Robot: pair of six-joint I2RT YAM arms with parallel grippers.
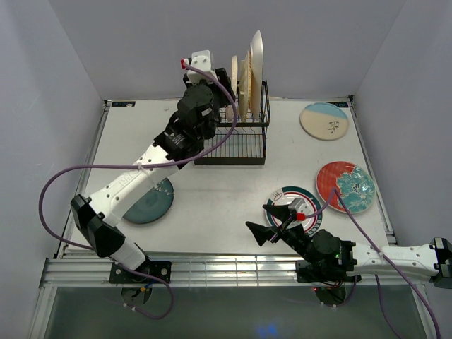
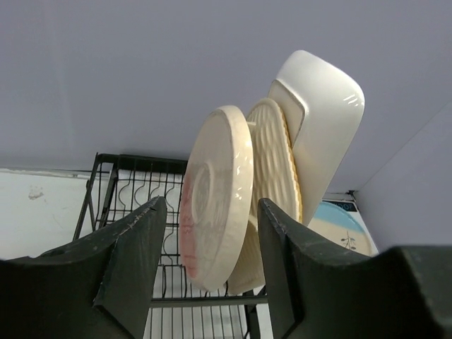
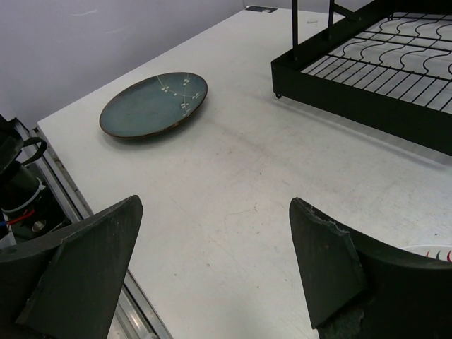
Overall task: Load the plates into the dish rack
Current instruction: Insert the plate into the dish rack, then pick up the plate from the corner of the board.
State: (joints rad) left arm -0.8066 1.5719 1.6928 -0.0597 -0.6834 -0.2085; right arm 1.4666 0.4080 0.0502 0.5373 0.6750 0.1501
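The black wire dish rack stands at the back middle of the table. Three plates stand upright in it: the cream-pink floral one, the yellow woven round one and the white rounded-rectangle. My left gripper is open at the rack's left side. In the left wrist view the floral plate shows in the gap of the left gripper, resting in the rack. My right gripper is open and empty over bare table, left of the white plate with teal-red rim.
The dark teal plate lies front left, also in the right wrist view. The red-teal floral plate lies at the right and the cream-and-blue sprig plate at the back right. The rack's base shows ahead of my right gripper.
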